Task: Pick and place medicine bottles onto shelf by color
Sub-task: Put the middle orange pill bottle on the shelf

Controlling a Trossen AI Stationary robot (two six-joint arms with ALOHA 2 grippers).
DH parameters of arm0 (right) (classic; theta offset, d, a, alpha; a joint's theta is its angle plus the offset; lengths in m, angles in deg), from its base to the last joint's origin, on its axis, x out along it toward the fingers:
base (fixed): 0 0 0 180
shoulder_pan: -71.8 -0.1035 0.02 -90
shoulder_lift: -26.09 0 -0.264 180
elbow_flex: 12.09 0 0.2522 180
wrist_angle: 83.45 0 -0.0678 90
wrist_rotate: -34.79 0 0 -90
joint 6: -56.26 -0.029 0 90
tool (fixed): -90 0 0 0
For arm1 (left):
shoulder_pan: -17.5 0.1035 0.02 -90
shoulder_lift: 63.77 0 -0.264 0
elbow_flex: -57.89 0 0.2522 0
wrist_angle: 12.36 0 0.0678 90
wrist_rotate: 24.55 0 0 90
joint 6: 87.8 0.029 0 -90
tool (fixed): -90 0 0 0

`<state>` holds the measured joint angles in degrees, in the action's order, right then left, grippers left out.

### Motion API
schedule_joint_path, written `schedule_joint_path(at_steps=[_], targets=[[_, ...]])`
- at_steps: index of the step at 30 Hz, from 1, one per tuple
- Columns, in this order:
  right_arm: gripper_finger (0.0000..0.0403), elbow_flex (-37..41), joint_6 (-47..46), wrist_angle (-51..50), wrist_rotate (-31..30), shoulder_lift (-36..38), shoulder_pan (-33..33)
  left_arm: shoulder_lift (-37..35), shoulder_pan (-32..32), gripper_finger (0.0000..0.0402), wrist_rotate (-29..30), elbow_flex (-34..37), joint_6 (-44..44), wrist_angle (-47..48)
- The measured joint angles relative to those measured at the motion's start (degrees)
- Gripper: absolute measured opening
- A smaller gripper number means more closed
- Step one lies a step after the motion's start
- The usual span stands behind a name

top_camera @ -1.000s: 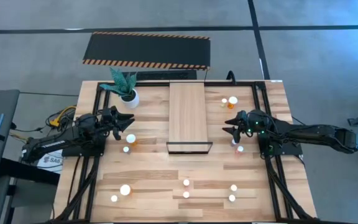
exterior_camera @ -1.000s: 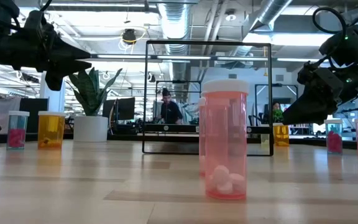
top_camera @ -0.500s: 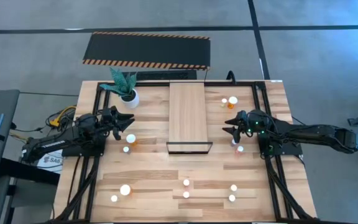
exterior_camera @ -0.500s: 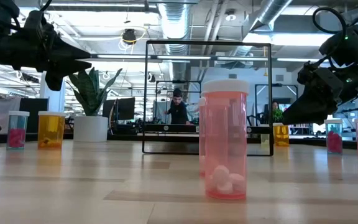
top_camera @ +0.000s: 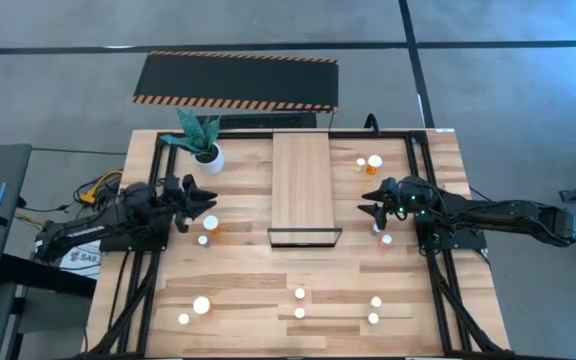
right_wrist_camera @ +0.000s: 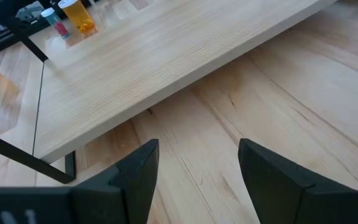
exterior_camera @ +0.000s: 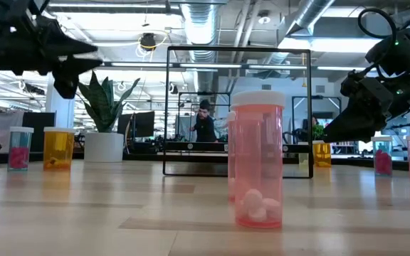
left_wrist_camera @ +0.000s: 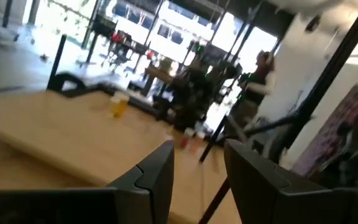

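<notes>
Left of the long light-wood shelf, the left gripper hangs with jaws apart, an orange white-capped bottle just beside it (not between them). Right of the shelf, the right gripper is also spread, empty.
</notes>
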<state>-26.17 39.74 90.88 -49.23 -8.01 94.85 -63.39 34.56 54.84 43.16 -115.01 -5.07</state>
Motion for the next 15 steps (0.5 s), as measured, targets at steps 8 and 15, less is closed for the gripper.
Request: schedule_joint_path(at_steps=[8,15], targets=[[0.0246,0.00,0.01,0.01,0.00,0.02,-0.02,-0.02,0.00,0.0128,6.38,-0.20,2.64,-4.45],[0.0246,0.00,0.00,0.01,0.00,0.01,0.00,0.00,0.02,0.0128,10.95,-0.31,0.06,-3.37]])
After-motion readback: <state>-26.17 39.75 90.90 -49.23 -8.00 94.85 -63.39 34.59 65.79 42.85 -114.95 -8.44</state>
